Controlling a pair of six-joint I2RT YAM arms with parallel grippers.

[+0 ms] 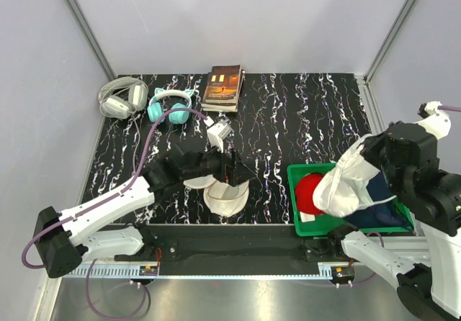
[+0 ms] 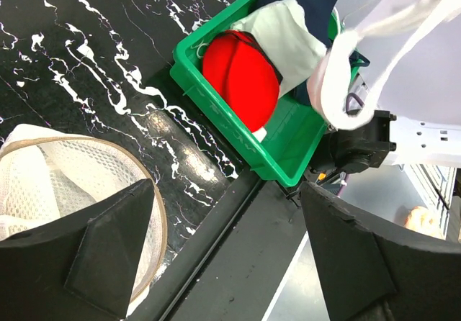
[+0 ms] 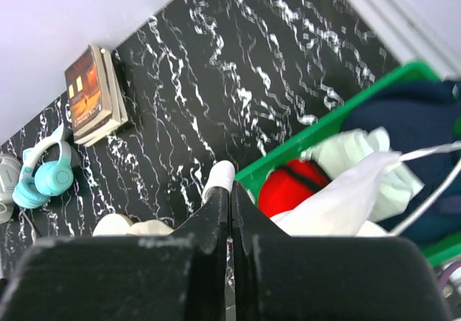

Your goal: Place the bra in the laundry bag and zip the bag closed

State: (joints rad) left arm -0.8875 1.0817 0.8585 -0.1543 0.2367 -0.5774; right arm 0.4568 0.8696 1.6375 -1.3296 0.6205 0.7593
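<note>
Right hand tight on the bra, left hand wide apart over the laundry bag

1. A green plastic crate sits on the counter under the right jaws, well apart from the left jaws and off to their right.
2. A red cloth lies in the crate's left end, the end nearer the left jaws.
3. A dark blue cloth fills the crate's right end.
4. A pale green cloth lies between the red and blue cloths.
5. Stacked paperback books rest at the counter's far edge, beyond the left jaws.
6. Teal cat-ear headphones lie beyond and left of the left jaws.
7. White-grey headphones lie just left of the teal pair, farthest from the right jaws.
</note>
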